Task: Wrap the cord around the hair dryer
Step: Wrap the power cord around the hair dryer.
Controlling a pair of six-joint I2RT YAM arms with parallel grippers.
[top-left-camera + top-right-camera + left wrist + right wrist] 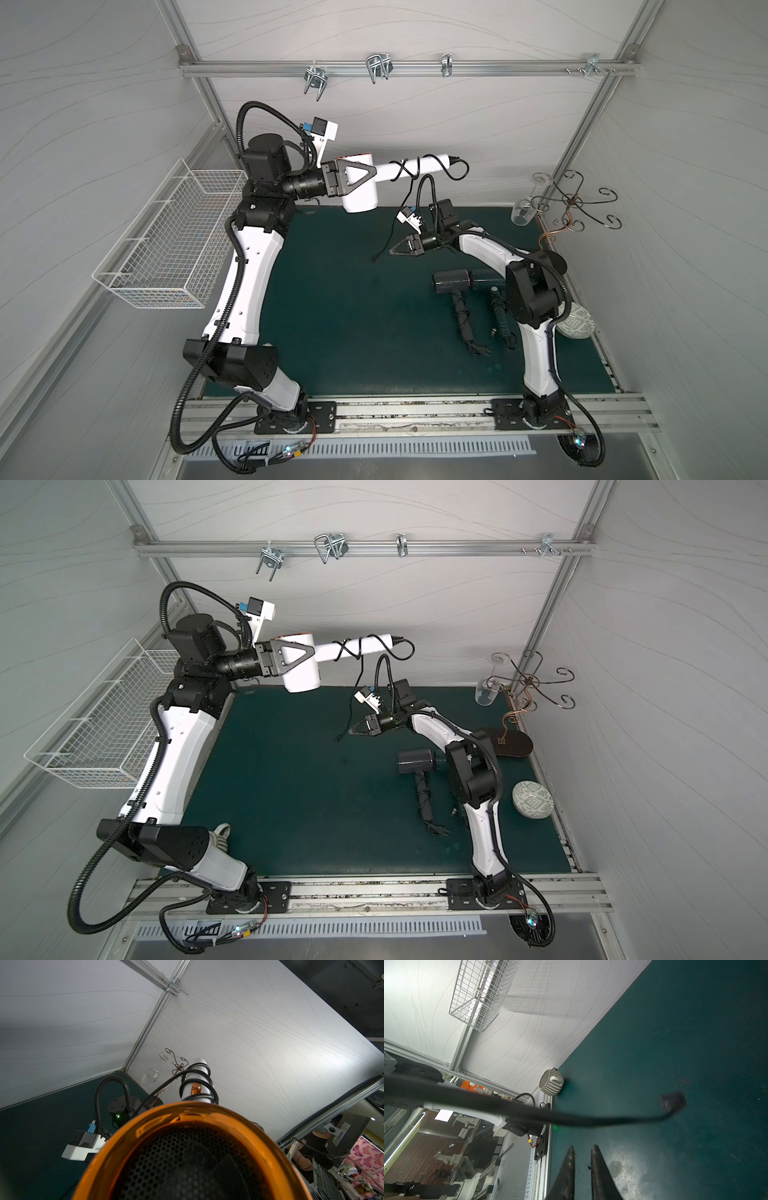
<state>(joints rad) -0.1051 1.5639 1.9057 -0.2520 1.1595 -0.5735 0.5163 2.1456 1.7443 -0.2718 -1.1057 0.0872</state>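
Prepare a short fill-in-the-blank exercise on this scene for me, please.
1. The left end effector holds the ____ hair dryer in the air.
2. The black cord is coiled around that hair dryer's ____.
3. The right end effector, jaws slightly apart, grips ____.

Missing words: white; handle; nothing.

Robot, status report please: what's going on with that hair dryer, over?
Left gripper clamped on white hair dryer, held aloft. Right gripper open, empty. Cord partly wound around it, rest dangling. Nothing blocking.
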